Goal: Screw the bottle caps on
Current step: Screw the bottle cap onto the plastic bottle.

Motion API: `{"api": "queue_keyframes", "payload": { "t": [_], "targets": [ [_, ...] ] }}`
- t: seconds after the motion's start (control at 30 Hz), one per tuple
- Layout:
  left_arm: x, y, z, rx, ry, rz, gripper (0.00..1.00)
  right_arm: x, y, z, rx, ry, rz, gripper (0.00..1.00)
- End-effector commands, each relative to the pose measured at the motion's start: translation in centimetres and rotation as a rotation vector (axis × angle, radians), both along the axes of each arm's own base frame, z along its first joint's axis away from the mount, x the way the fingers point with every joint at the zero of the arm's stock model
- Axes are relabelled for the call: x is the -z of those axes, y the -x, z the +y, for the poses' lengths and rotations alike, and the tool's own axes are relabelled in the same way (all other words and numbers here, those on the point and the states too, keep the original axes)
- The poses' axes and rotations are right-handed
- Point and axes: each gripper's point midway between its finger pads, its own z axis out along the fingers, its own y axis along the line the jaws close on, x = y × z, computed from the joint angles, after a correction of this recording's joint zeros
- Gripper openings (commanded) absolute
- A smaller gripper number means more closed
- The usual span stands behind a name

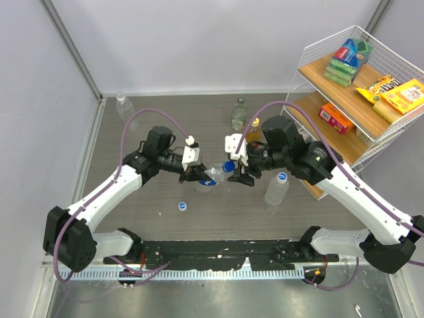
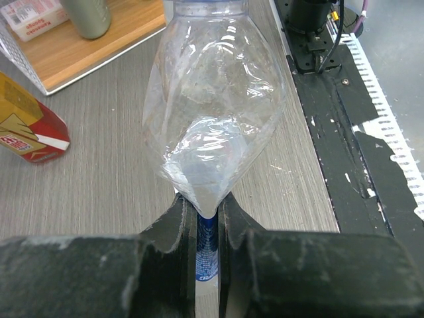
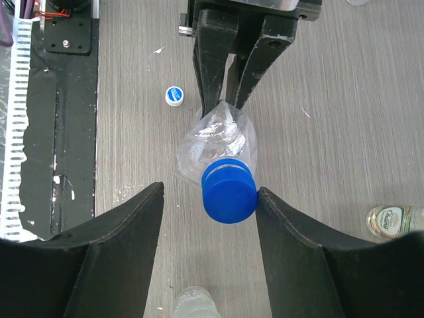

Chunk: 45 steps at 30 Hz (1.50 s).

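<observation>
The left gripper (image 2: 202,213) is clamped on the crumpled middle of the clear bottle (image 2: 212,99), at the centre of the top view. Turning the blue cap (image 3: 228,193) on its neck could twist that thin plastic or spin it out of the grip. The right gripper (image 3: 209,195) stands open, one jaw on each side of the cap, seemingly not touching it. The bottle looks empty. The wire shelf (image 1: 317,68) at the upper right holds snack boxes (image 1: 397,93).
</observation>
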Motion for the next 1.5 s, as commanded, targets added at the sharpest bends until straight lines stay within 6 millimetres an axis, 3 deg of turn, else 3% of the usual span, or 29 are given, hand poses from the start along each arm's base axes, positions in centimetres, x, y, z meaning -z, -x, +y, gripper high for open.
{"api": "queue_keyframes", "payload": {
  "t": [0.0,0.17,0.33,0.43,0.63,0.83,0.93,1.1,1.23,1.47],
  "targets": [
    [-2.4,-0.2,-0.4,0.012,0.058,-0.056,0.0,-2.0,-0.3,0.3,0.03,-0.052,-0.039,0.59],
    [-2.5,-0.3,-0.3,0.005,0.06,-0.064,0.0,-1.8,-0.3,0.3,0.039,-0.049,-0.018,0.39],
    [-3.5,-0.1,-0.3,-0.002,0.089,-0.092,0.0,-1.2,-0.3,0.4,0.057,-0.04,0.02,0.36],
    [-5.0,-0.5,-0.2,-0.047,0.122,-0.139,0.0,-1.0,-0.5,0.9,0.087,-0.052,0.064,0.29],
    [-6.6,-3.1,0.8,-0.308,0.096,-0.263,0.0,-0.1,-2.7,2.5,0.37,-0.134,0.329,0.1],
    [-10.5,-3.9,1.7,-0.422,0.158,-0.434,0.0,2.4,-3.2,3.4,0.567,-0.11,0.583,0.07],
    [-12.1,-4.0,1.8,-0.458,0.217,-0.467,0.0,2.3,-3.7,3.8,0.649,-0.163,0.652,0.03],
    [-11.9,-3.9,1.4,-0.486,0.292,-0.47,0.0,0.9,-4.4,4.9,0.759,-0.334,0.8,0.03],
    [-11.0,-4.4,0.9,-0.534,0.262,-0.473,0.0,1.5,-4.4,5.5,0.778,-0.317,0.857,0.05],
    [-7.9,-5.6,0.7,-0.57,0.179,-0.422,0.0,1.4,-6.2,4.1,0.875,-0.292,0.746,0.39]
  ]
}}
